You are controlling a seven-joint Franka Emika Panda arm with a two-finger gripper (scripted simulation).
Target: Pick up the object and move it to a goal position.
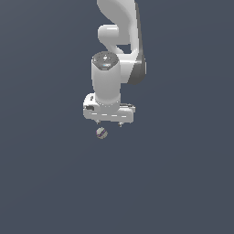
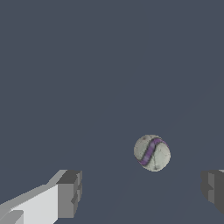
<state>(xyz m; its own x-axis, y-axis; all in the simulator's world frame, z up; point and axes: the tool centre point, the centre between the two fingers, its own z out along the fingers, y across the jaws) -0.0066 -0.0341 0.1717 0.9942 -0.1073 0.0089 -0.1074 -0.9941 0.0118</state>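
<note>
The object is a tiny greyish-white ball [image 1: 101, 133] with purple-red streaks, lying on the flat dark grey surface. In the exterior view my gripper [image 1: 109, 124] hangs just above it, fingers pointing down, with the ball slightly toward the exterior view's left of its middle. In the wrist view the ball [image 2: 152, 152] shows between and beyond the two grey fingertips [image 2: 70, 194], nearer to one of them. The gripper [image 2: 140, 192] is open wide and holds nothing.
The white arm [image 1: 114, 55] rises from the gripper to the top edge of the exterior view. The dark grey surface [image 1: 183, 173] spreads all around; nothing else shows on it.
</note>
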